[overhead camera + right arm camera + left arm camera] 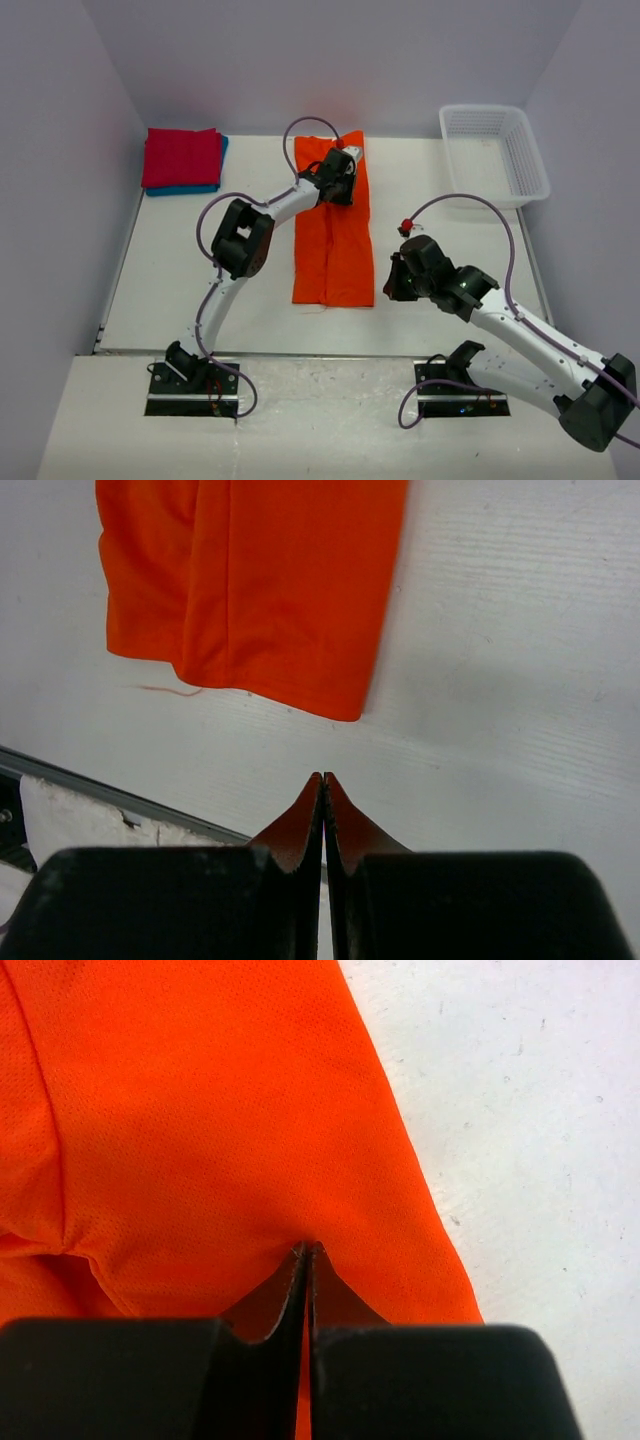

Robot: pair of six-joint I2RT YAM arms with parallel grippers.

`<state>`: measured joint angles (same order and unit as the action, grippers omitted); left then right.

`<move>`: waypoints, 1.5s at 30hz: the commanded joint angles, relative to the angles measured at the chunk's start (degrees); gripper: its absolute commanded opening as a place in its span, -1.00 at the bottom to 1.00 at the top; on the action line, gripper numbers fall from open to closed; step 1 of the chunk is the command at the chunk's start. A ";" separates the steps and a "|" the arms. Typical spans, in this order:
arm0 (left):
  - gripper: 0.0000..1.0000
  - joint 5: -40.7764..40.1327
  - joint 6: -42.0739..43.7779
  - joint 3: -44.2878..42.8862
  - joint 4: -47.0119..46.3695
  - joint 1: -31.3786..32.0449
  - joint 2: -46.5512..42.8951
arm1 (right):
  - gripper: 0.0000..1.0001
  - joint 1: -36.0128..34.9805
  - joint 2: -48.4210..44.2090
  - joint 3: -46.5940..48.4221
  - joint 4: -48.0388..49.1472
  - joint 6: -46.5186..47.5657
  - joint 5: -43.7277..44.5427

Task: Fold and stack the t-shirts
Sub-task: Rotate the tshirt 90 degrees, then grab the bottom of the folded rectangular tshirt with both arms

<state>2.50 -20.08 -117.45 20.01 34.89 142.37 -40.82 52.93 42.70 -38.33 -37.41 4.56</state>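
The orange t-shirt (333,240) lies folded into a long strip in the middle of the table. My left gripper (341,188) sits on its far end, jaws shut, tips at the cloth (200,1110) close to its right edge; the gripper (307,1248) shows there too. My right gripper (398,282) is shut and empty, just right of the strip's near end. In the right wrist view it (323,777) hovers over bare table below the shirt's near corner (270,580). The red t-shirt (182,157) lies folded on the blue one (190,189) at far left.
A white mesh basket (530,165) stands at the far right corner. A loose orange thread (165,690) trails from the shirt's near hem. The table's near edge (100,790) runs just below the right gripper.
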 commanded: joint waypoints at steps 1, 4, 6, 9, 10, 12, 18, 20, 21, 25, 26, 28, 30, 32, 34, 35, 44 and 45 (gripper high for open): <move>-0.95 3.56 -0.75 0.73 2.41 0.26 2.40 | -1.00 -0.05 0.69 -1.39 4.13 -2.58 -0.43; -0.89 3.47 -0.58 0.73 1.88 0.09 0.38 | -1.00 -0.05 1.74 -2.18 5.88 -4.95 2.20; -0.84 3.21 -0.32 0.90 1.79 0.09 -1.29 | -1.00 -0.05 3.31 -3.58 8.26 -5.65 2.04; -0.72 2.60 0.47 1.87 1.70 0.00 -4.02 | -0.70 0.04 6.74 -4.29 11.34 -6.18 0.19; -0.70 2.33 0.91 2.39 1.61 0.00 -4.90 | -0.64 -0.05 9.10 -4.29 12.04 -6.27 0.10; -0.54 2.33 1.62 2.93 1.43 -0.18 -7.10 | -0.51 -0.05 10.70 -4.73 12.66 -6.62 -0.34; -0.31 2.15 2.94 0.82 3.19 -0.44 -9.56 | 0.21 0.04 12.46 -7.45 15.56 -7.77 0.10; -0.28 2.86 3.02 0.55 3.02 -0.44 -10.26 | 0.21 0.12 13.25 -8.15 16.70 -7.86 -0.77; -0.28 2.95 3.02 0.38 3.02 -0.44 -10.44 | 0.18 0.04 13.43 -8.50 17.14 -8.38 -1.13; -0.28 1.72 2.85 1.08 3.55 -0.44 -11.84 | 0.06 0.12 14.48 -10.09 20.21 -8.82 -2.27; -0.28 1.46 2.76 2.82 3.37 -0.44 -13.24 | 0.03 0.12 14.83 -10.70 20.57 -8.91 -2.36; -0.28 -0.21 2.50 5.11 3.02 -0.44 -15.00 | -0.06 0.04 16.15 -10.97 21.53 -9.09 -2.45; -0.28 -1.61 2.50 9.59 2.14 -0.44 -18.60 | -0.09 0.04 16.94 -11.58 22.41 -9.44 -2.53; -0.28 -4.87 2.06 14.93 1.53 -0.44 -22.80 | -0.11 0.12 18.26 -12.11 24.35 -9.35 -3.06; -0.28 -6.36 1.36 18.82 0.47 -0.44 -27.37 | -0.14 0.13 20.28 -11.68 25.14 -9.26 -3.24; -0.28 -6.37 1.27 20.66 -0.49 -0.44 -28.88 | -0.14 0.12 20.81 -11.50 25.49 -8.83 -3.41; -0.28 -10.41 -2.33 37.72 -1.20 -0.44 -40.41 | -0.19 0.30 24.77 -9.83 27.16 -8.47 -3.94; -0.28 -10.67 -3.55 39.12 -1.29 -0.44 -40.76 | -0.21 0.39 24.86 -9.91 27.34 -8.47 -4.12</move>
<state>-5.54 -20.60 -82.46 19.88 34.72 103.70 -40.75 76.25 32.05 -11.40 -45.87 0.30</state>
